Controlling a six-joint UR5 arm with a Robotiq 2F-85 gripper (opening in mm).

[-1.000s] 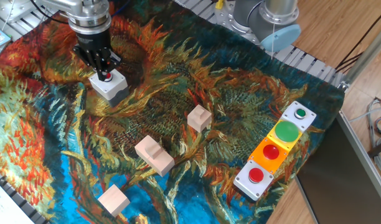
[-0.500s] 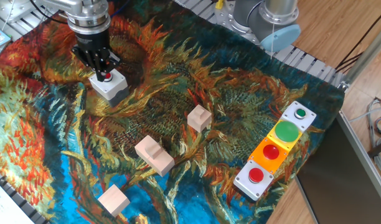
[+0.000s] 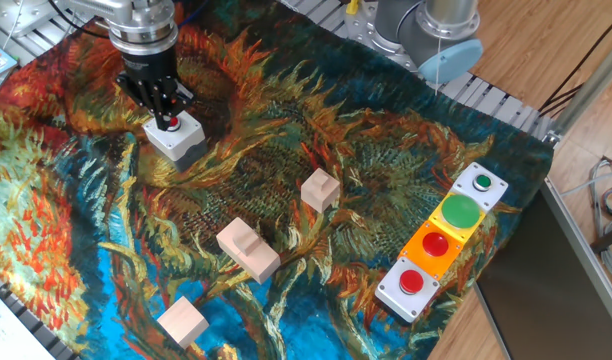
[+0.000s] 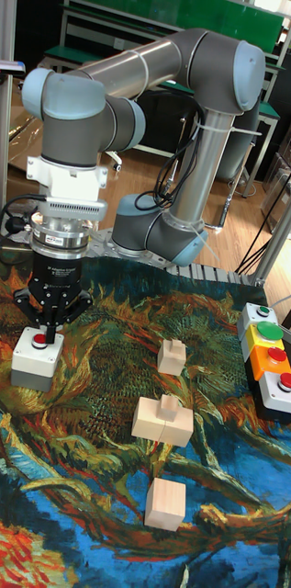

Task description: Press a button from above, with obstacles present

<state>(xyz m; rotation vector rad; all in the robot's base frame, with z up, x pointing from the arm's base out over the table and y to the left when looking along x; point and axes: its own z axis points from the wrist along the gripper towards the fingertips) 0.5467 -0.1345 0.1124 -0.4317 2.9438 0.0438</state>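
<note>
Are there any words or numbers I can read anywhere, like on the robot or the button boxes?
No readable text appears in either view, except "Adaptive Gripper" in small white letters on the black gripper.
The row of button boxes: no words or numbers show, just plain coloured buttons.
The grey button box under the gripper: no label.
The robot arm: no brand or number can be made out.
The paper at the table's bottom left edge: faint print, too small and blurred to read.

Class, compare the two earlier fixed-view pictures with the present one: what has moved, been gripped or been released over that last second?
Nothing visibly changed. The gripper stays right above the red button on its grey box, and the three wooden blocks lie where they were.
</note>
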